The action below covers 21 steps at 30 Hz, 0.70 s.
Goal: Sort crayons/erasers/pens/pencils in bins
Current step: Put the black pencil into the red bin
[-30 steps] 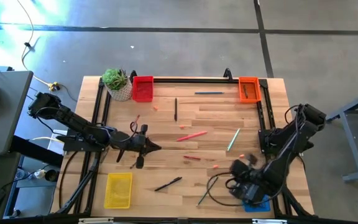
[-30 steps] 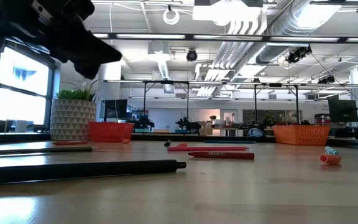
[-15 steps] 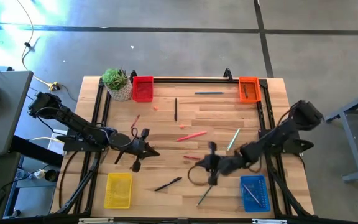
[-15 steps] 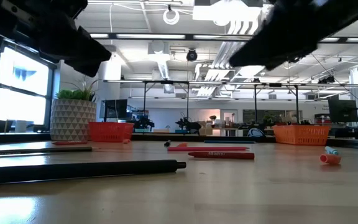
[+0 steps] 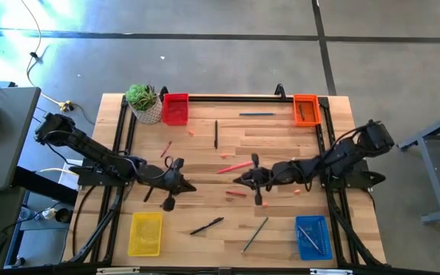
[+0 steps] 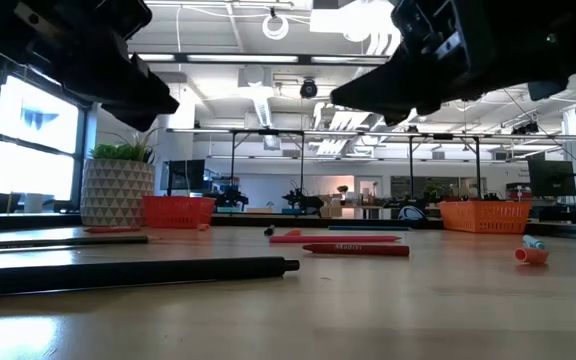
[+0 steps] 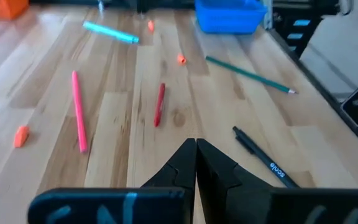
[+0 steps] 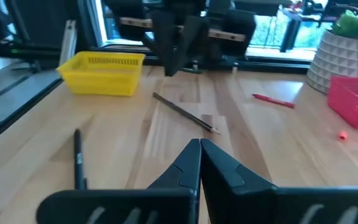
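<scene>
Since one second ago the right arm has swung from the blue bin (image 5: 312,236) at the near right corner of the table (image 5: 281,145) out over the middle, and the right gripper (image 5: 239,181) now hangs there with its fingers pressed together and nothing between them. The left gripper (image 5: 192,188) has hardly moved; it is over the left half of the table, also pressed together and empty, pointing toward the right one. The red bin (image 5: 176,108) stands at the far edge beside the plant pot (image 5: 145,104), the orange bin (image 5: 305,108) at the far right corner, the yellow bin (image 5: 145,233) at the near left corner. Small erasers (image 5: 297,192) lie loose on the wood: one just near the right arm, one (image 5: 264,205) nearer the front edge, one (image 5: 191,132) toward the red bin. A long pink stick (image 5: 236,166) lies in the middle, a black pen (image 5: 206,225) and a pencil (image 5: 253,234) toward the near edge.
</scene>
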Motion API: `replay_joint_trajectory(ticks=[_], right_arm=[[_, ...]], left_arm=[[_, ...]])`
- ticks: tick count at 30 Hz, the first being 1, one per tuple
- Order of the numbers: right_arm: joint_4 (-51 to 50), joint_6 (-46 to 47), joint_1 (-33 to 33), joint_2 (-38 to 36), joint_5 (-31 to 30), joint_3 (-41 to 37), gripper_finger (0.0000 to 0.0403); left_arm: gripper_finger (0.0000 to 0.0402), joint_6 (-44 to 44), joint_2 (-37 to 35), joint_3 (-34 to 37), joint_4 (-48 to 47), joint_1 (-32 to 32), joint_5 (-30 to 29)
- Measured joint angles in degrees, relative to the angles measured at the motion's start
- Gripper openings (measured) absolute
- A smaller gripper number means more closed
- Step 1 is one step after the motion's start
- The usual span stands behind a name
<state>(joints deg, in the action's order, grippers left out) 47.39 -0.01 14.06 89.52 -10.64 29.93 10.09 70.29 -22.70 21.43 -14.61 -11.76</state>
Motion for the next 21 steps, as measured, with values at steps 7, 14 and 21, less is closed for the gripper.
replay_joint_trajectory(ticks=[7,14,21], right_arm=[[-2.07,-1.48,-0.91,0.0,2.83,1.95,0.0],[-6.34,-1.2,-0.79,0.0,2.84,1.97,0.0],[-8.69,0.04,-0.62,0.0,2.78,1.97,0.0]], left_arm=[[0.0,5.31,0.04,-10.09,-20.89,-3.35,-6.37],[0.0013,20.8,1.38,-17.77,-45.0,-3.92,-7.76],[0.008,27.36,1.77,-18.16,-53.22,-4.2,-7.8]])
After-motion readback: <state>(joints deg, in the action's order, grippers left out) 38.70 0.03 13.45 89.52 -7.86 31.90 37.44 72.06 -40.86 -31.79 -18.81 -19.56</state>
